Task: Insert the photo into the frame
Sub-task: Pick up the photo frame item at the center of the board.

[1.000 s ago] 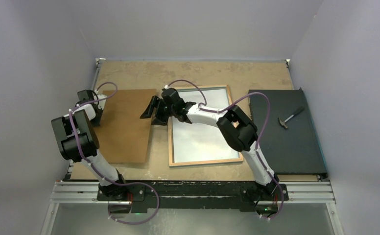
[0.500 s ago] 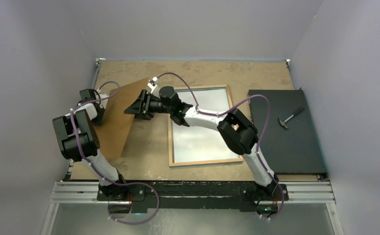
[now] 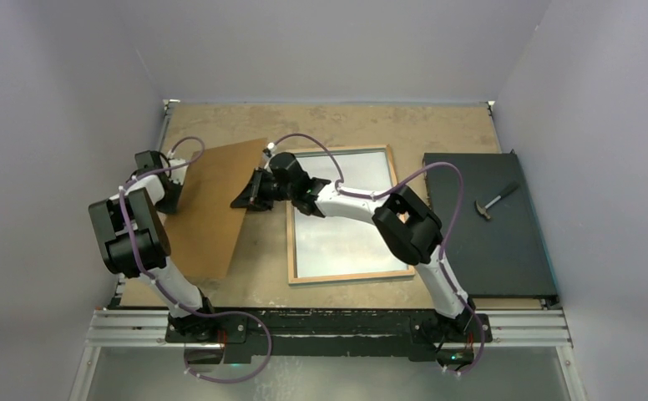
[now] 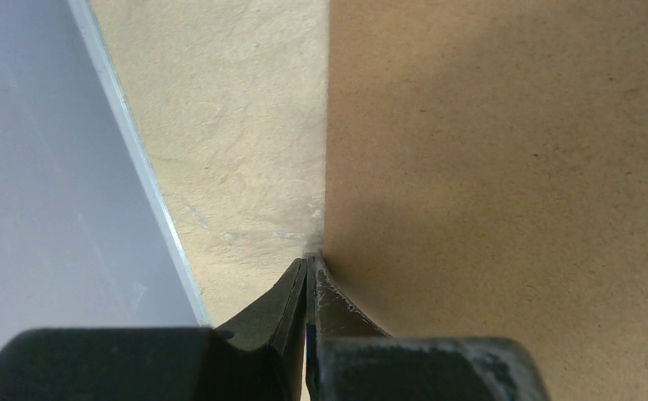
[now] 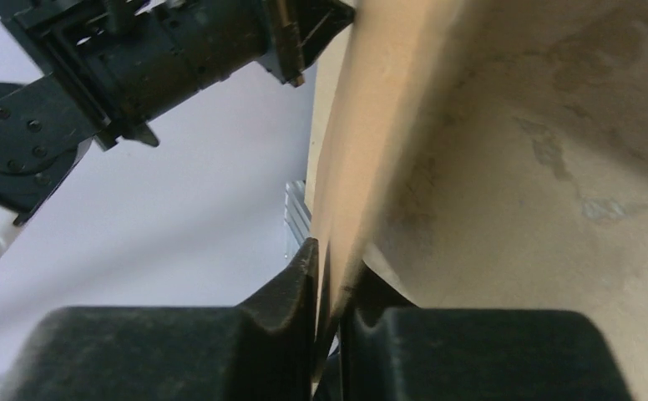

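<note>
We are finding the left gripper (image 4: 308, 269) shut against one edge of the brown backing board (image 3: 212, 209) and the right gripper (image 5: 329, 261) clamping the opposite edge; the board is sitting tilted beside the frame (image 3: 350, 276).

blocked: tilted board (image 3: 212, 209) left of frame (image 3: 351, 275) | open: far table strip (image 3: 329, 121)

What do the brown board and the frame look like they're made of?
Board: looks like hardboard or fibreboard, with a matte brown, fine uniform face and a thin edge. Frame: matte, light wood-coloured rim, probably wood or a wood-look material. Pane: likely glass or clear plastic, as it shows a pale, soft sheen.
</note>
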You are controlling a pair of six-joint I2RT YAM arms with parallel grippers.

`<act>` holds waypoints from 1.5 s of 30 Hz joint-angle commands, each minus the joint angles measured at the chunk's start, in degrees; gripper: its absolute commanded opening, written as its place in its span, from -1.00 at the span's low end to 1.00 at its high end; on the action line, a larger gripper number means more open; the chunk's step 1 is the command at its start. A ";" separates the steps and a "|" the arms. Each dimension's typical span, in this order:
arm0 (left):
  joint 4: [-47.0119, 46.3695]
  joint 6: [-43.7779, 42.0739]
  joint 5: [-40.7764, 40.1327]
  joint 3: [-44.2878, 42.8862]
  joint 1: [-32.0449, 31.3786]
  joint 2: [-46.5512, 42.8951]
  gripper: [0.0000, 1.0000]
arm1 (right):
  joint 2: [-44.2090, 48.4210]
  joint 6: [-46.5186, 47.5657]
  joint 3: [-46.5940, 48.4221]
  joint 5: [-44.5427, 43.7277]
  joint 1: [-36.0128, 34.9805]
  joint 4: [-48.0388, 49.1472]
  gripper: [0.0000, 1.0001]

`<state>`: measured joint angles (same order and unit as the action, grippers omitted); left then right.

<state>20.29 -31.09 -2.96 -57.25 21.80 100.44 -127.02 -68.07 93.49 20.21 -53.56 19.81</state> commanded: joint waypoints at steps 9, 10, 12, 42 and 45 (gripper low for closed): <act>35.64 7.11 32.65 -25.93 -3.99 -5.80 -0.18 | 10.05 6.67 7.20 -7.81 3.97 -13.16 -1.00; 36.62 7.37 32.97 -28.02 -5.00 -6.90 -0.09 | 11.11 7.13 7.93 -8.62 4.42 -14.42 -1.00; 37.04 6.95 33.42 -30.21 -7.53 -10.20 0.08 | 12.70 7.23 8.51 -9.31 5.41 -15.68 -1.00; 17.55 -31.59 50.80 -4.30 -10.01 -45.34 0.40 | 30.44 -4.23 6.32 -8.87 22.50 -24.71 -1.00; 9.02 -29.17 51.98 -1.43 -11.23 -47.80 0.38 | 32.15 -7.72 4.49 -7.52 22.67 -23.78 -1.00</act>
<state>45.25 -62.46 46.15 -61.17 11.79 56.51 -100.12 -69.67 98.91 9.80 -30.74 -8.14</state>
